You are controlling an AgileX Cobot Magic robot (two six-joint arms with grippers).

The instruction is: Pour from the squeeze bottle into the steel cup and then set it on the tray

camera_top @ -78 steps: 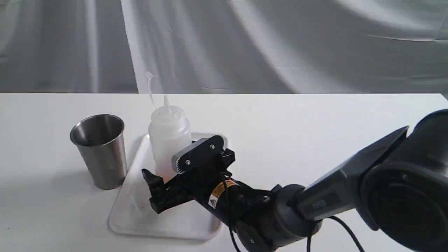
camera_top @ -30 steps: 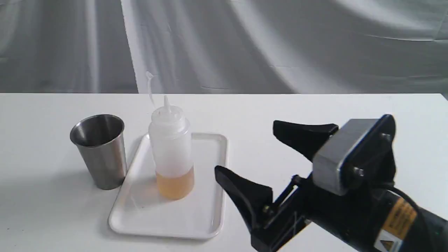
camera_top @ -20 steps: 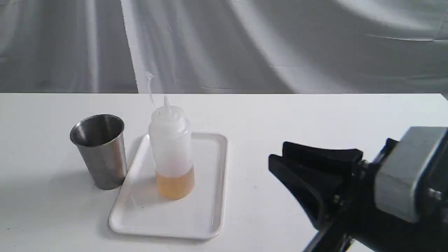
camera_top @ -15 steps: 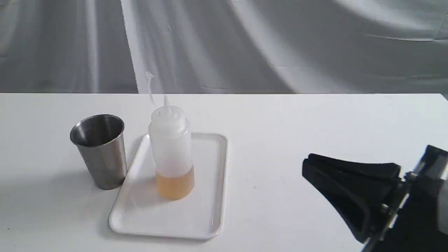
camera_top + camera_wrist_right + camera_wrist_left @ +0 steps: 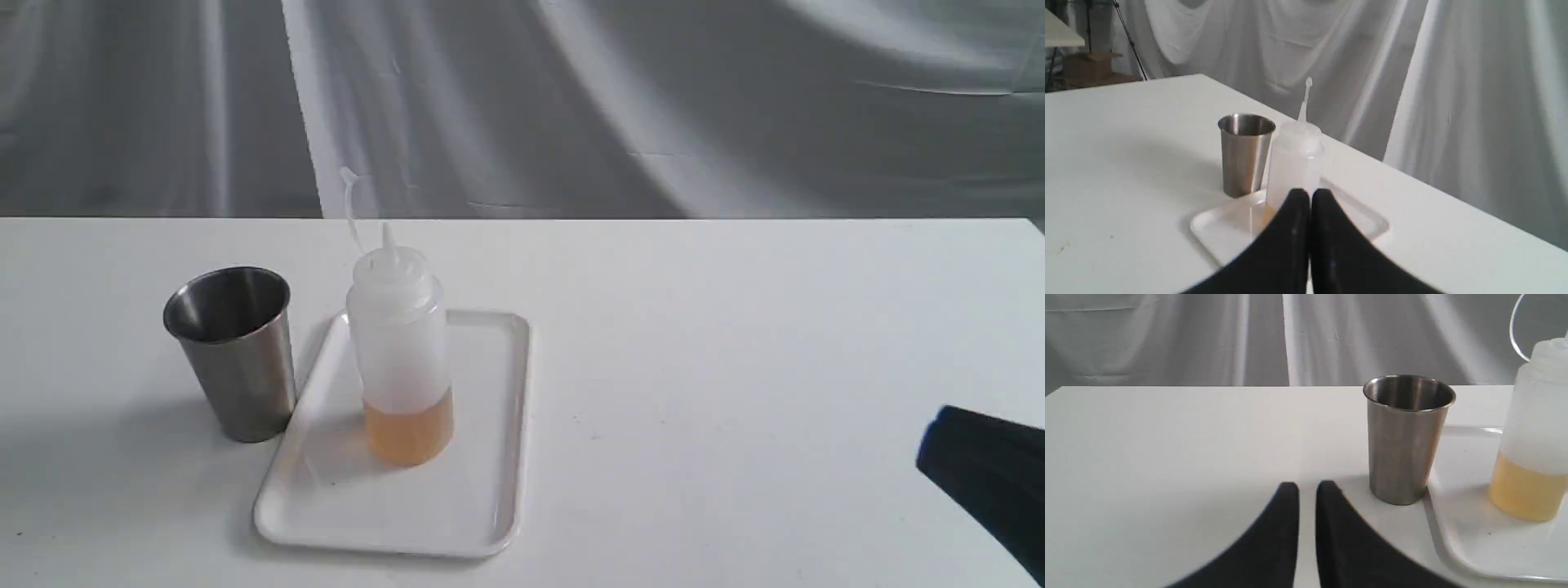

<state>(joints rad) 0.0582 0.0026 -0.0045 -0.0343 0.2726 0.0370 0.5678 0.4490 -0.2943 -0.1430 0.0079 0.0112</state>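
The squeeze bottle (image 5: 400,351) stands upright on the white tray (image 5: 482,523), amber liquid in its lower part, cap strap curling up behind the nozzle. The steel cup (image 5: 233,351) stands on the table just left of the tray, upright. My right gripper (image 5: 1309,196) is shut with nothing in it, far back from the bottle (image 5: 1294,163); only a black tip of it (image 5: 984,478) shows at the exterior view's right edge. My left gripper (image 5: 1306,488) is shut and empty, low over the table short of the cup (image 5: 1406,437).
A white table (image 5: 735,327) carries everything, with grey-white draped cloth behind it. In the right wrist view, a second table corner, a stand and a box sit far off beyond the table edge.
My right gripper let go of the bottle on the tray, drew back to the right and lower edge of the exterior view, and closed. The bottle and cup stayed put.
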